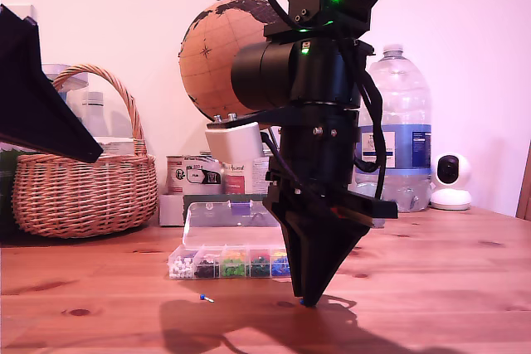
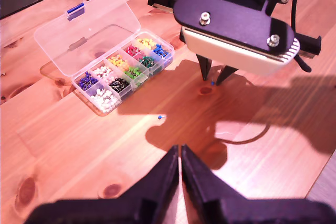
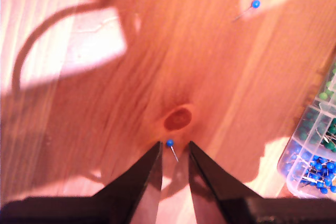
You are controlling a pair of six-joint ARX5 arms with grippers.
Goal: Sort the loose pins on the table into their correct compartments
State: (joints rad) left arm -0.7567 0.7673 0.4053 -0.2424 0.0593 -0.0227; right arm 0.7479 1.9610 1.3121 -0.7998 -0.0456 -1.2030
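Pine table [image 1: 431,271], grain and dark knots, takes up most of both wrist views. Clear hinged-lid pin box [image 1: 228,246] sits mid-table in the exterior view, lid open; the front row shows white, dark, green and blue heaps. The first wrist view shows more rows than that (yellow, red, orange too).

My second gripper [image 1: 309,301] is down at the tabletop, tips on or just above the wood, right of the box in the exterior view. Its fingers are spread a little, straddling a blue pin [image 3: 170,144]: the ball head sits at the tip line, the shaft runs back between the fingers, not yet pinched. A knot [image 3: 178,119] lies just beyond the head.

My first gripper [image 2: 180,153] hangs high, well apart from the work, fingers pressed together, holding nothing.

A second blue pin [image 1: 205,298] lies in the open, in front of the box in the exterior view. No other loose pins can be made out.

Step in hand, as I judge it: grasp the straddled pin. To do it well, close slowly and squarely on the shaft just behind the head, because the round head will squirt out if caught off-centre. Keep the tips low so the thin shaft isn't missed. Then lift straight up and carry it to the blue compartment [image 3: 315,169] at the box's end.
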